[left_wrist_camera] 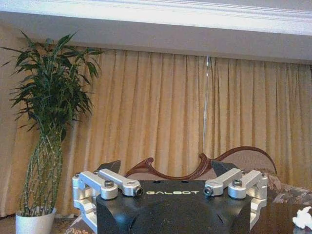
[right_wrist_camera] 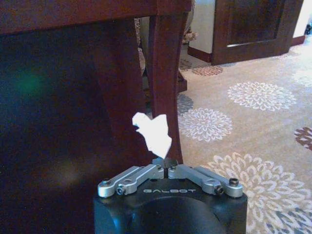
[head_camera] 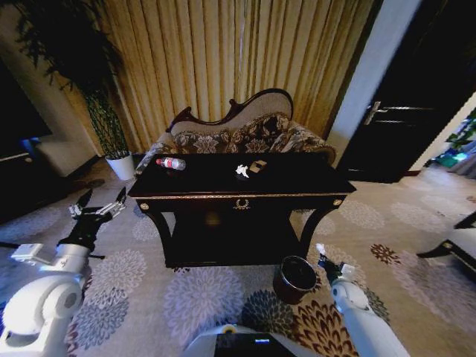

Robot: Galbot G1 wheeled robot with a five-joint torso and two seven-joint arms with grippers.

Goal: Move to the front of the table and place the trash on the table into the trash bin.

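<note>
The dark table [head_camera: 297, 184] with gold trim stood on a floral-patterned carpet [head_camera: 201, 297]. On its top, a clear bottle [head_camera: 171, 163] with a red cap lay on its side near the back left corner. Near the middle of the top, toward the back edge, a white crumpled scrap [head_camera: 242, 171] sat just beside a brownish piece [head_camera: 257, 166]. On the carpet, the reddish-brown trash bin [head_camera: 294, 278] stood by the table's front right leg.
</note>
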